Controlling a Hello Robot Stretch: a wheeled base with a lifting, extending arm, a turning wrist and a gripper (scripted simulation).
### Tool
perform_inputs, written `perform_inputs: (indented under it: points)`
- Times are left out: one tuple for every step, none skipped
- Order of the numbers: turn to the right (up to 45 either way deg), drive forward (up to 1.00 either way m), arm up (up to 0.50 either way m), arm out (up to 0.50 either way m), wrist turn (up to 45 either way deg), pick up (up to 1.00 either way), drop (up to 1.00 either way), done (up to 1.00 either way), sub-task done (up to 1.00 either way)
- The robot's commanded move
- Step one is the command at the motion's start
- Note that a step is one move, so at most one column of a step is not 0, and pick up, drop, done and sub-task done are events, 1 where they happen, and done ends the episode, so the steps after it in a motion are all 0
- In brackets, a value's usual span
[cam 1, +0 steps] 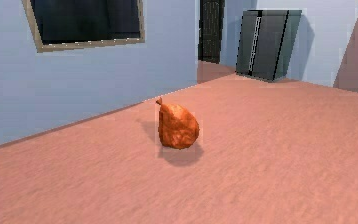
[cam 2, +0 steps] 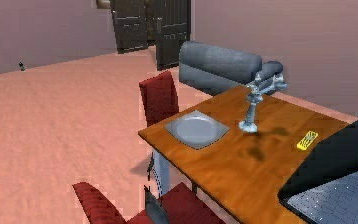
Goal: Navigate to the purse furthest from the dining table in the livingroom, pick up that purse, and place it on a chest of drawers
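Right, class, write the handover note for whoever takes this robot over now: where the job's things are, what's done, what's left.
Purse: an orange-brown pouch-like thing, likely it, lies on the floor ahead, mid forward view, not yet picked up.
Dining table: close by in the arm side view, with a grey plate and red chairs.
Done: the approach, mostly.
Left: close in, pick it up, find a chest of drawers, set it there.

Ahead of me an orange-brown, pear-shaped lump [cam 1: 177, 126] sits on a reddish-brown floor [cam 1: 277, 150], near the middle. Behind it at left is a pale blue wall [cam 1: 77, 85] with a dark framed window [cam 1: 87, 20]. Farther back stand a dark doorway [cam 1: 212, 30] and, right of it, a tall dark-grey cabinet [cam 1: 267, 42].
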Motion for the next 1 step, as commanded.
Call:
perform_inputs:
  points:
    - [0.0,0.00,0.20,0.00,0.0,0.00,0.00,0.00,0.00]
